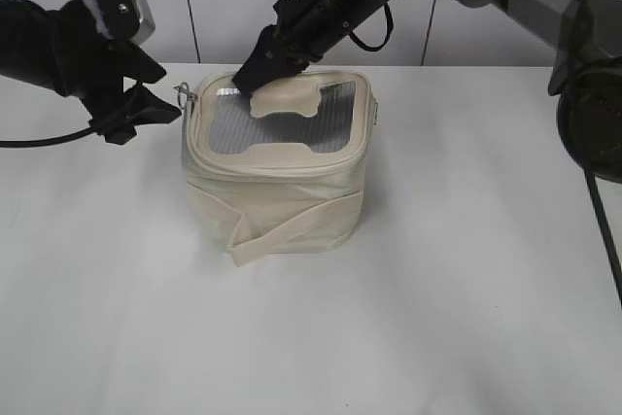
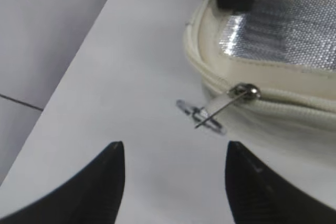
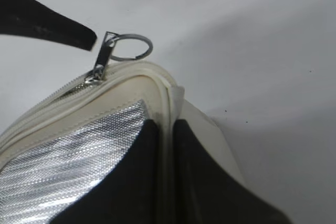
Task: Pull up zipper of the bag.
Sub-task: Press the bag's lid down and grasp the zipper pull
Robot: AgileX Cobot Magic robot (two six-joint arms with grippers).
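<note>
The bag sits on the white counter, and its zipper runs around the lid rim. The silver slider is parked at the lid's corner nearest my left arm, with the ring pull sticking out past the corner over the counter.

My left gripper is spread wide and holds nothing. In its wrist view the pull lies dead ahead at twelve o'clock, just beyond the gap between my two fingers and apart from both. In the exterior view that same pull sits at about three o'clock from my fingertips, near but not touching. The pull's long axis points out from the corner toward my left gripper, and the ring looks nearly edge-on to it, so I judge a straight advance should bring the ring between my fingers.

My right gripper is at the lid's far rim, narrowed down on the cream rim edge, one finger on either side, pinning the bag. From it the slider lies at about eleven o'clock, so my left arm is clearly the nearer one for the pull.
</note>
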